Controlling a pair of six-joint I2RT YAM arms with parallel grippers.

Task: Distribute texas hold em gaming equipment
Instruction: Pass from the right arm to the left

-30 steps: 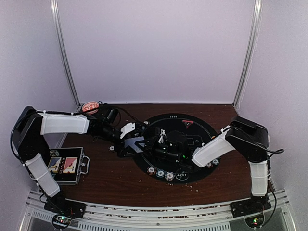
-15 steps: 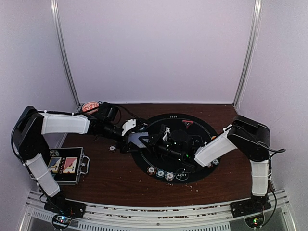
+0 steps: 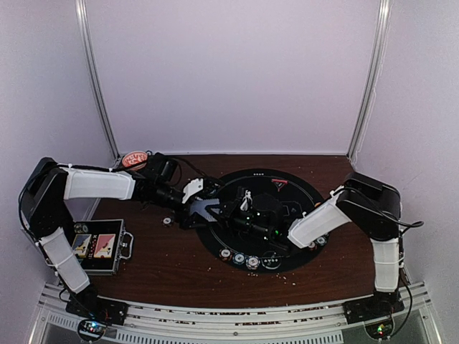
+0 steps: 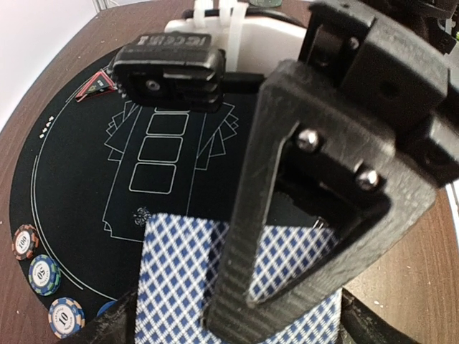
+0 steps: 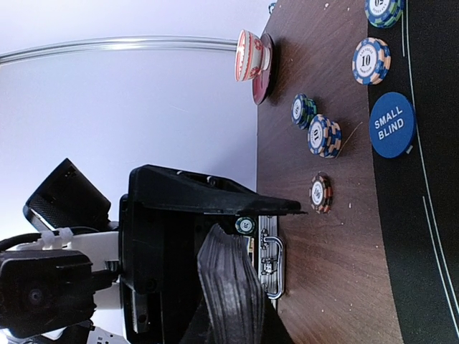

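White enclosure walls on three sides; brown wooden worktop.

1. Round black mat, printed with white card outlines, lying centre to right of the worktop.
2. Left gripper, reaching from the left edge over the mat's left rim. Jaws open at a thin stack of playing cards with a blue diamond-pattern back, held roughly flat above the mat.
3. Right gripper, reaching from the right edge across the mat's middle, tip just beside the left gripper. Its jaws are nearly closed, holding that stack of cards.
4. Poker chips, striped, in a short row on the mat's rim towards the near edge. The left wrist view reads 100, 50 and 10 on three of them.
5. Blue button marked SMALL BLIND, on the mat next to that row.
6. Red-triangle marker, on the mat's rim towards the far edge.
7. Loose chips, three small stacks on bare wood off the mat's left side.
8. Black case, open, two card packs inside, at the near-left corner.
9. Red bowl, at the far-left corner.
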